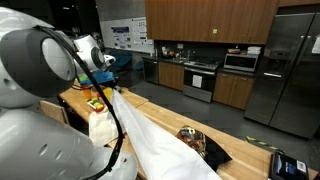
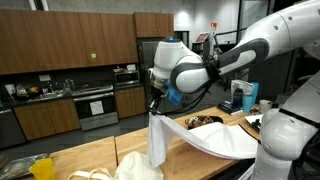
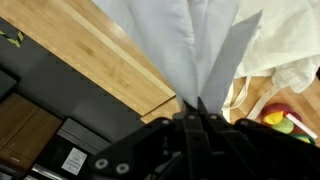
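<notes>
The kitchen sits dim, lit from overhead. In an exterior view the arm's shell (image 1: 30, 70) at 9 o'clock looms soft and out of focus, while the fridge (image 1: 290, 60) at 3 o'clock carries a dull vertical sheen. In both exterior views the white cloth (image 1: 160, 140) (image 2: 160, 135) is the brightest patch, nearly washed out. In the wrist view the gripper (image 3: 200, 108) at 6 o'clock is a dark, grainy silhouette, and the counter (image 3: 110, 60) glows warm at 10 o'clock. All pictures are coarse.
</notes>
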You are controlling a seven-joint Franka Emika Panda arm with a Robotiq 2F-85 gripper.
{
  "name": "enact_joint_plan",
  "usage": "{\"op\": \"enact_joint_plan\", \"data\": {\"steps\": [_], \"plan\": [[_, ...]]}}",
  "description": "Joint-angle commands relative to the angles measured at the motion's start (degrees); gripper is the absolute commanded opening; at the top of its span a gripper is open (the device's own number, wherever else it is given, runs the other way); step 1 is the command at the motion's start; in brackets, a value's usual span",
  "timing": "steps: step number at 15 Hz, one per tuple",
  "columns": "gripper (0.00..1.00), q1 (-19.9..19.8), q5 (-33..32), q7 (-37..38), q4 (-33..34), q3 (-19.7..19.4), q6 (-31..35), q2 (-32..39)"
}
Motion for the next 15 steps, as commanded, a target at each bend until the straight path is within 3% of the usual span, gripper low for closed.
{"op": "enact_joint_plan", "data": {"steps": [1,3,8,11,15], "plan": [[0.0,0.4,0.0,0.3,3.1,0.4,0.7,2.9],[0.0,0.8,0.6,0.8,9.0,2.0,4.2,8.3],[0.0,-1.5,-6.1,8.3,23.6,7.6,20.2,21.4],[0.0,-4.0,-20.3,20.4,32.9,11.1,27.5,29.6],[0.0,0.3,-35.5,37.6,46.8,9.3,30.0,41.5]]}}
